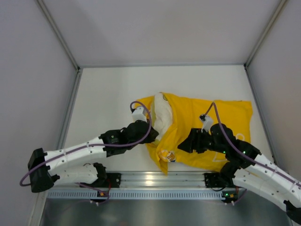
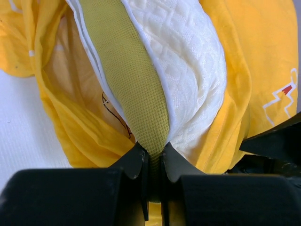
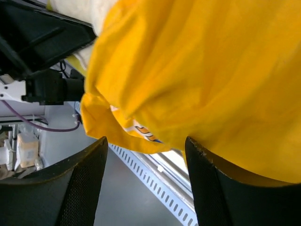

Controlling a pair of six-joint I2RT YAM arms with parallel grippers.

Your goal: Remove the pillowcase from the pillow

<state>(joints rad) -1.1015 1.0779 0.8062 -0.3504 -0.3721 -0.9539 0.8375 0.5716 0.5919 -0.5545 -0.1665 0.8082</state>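
Note:
The yellow pillowcase (image 1: 221, 117) lies crumpled on the table, right of centre. The cream pillow (image 1: 162, 114) pokes out of its open left end. My left gripper (image 1: 149, 128) is shut on the pillow's olive mesh side band (image 2: 136, 84), beside the white quilted face (image 2: 188, 56), with the pillowcase (image 2: 80, 113) bunched around it. My right gripper (image 1: 182, 143) is open at the pillowcase's near edge. In the right wrist view the yellow cloth (image 3: 197, 70) hangs just above my open right gripper (image 3: 146, 157) and rests on the right finger (image 3: 211, 188).
The white table (image 1: 108, 94) is walled in by grey panels on the left, back and right. A slotted metal rail (image 1: 155, 180) runs along the near edge, just below the pillowcase's hanging corner (image 1: 165, 157). The rail also shows in the right wrist view (image 3: 155, 188).

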